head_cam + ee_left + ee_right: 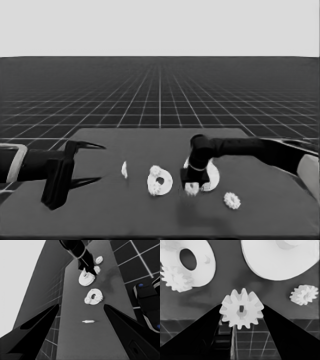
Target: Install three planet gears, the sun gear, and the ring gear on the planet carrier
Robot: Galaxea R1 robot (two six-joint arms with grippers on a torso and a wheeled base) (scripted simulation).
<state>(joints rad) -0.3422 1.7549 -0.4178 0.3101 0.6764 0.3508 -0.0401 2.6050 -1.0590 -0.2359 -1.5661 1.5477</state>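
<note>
The right gripper (192,188) is closed on one small toothed gear (242,309), which sits pinched between its two black fingers with its small centre hole facing the right wrist camera. In the head view this held gear (191,188) hangs just in front of the larger round part (212,177), at that part's near edge, and the right arm partly covers the larger round part from above. The smaller round part (160,181), with its wide dark hole, lies on the table (125,145) beside the larger round part, on its left and apart from it. Two gears already rest on the smaller round part: one at its far rim (156,171) and one at its near rim (157,189). A fourth gear (232,200) lies loose on the table, to the right of the larger round part and nearer the front edge. A thin white piece (124,170) lies farther to the left of the larger round part, beyond the smaller round part. The left gripper (95,162) waits well to the left of the larger round part, over the table's left end, its fingers spread wide and holding nothing.
</note>
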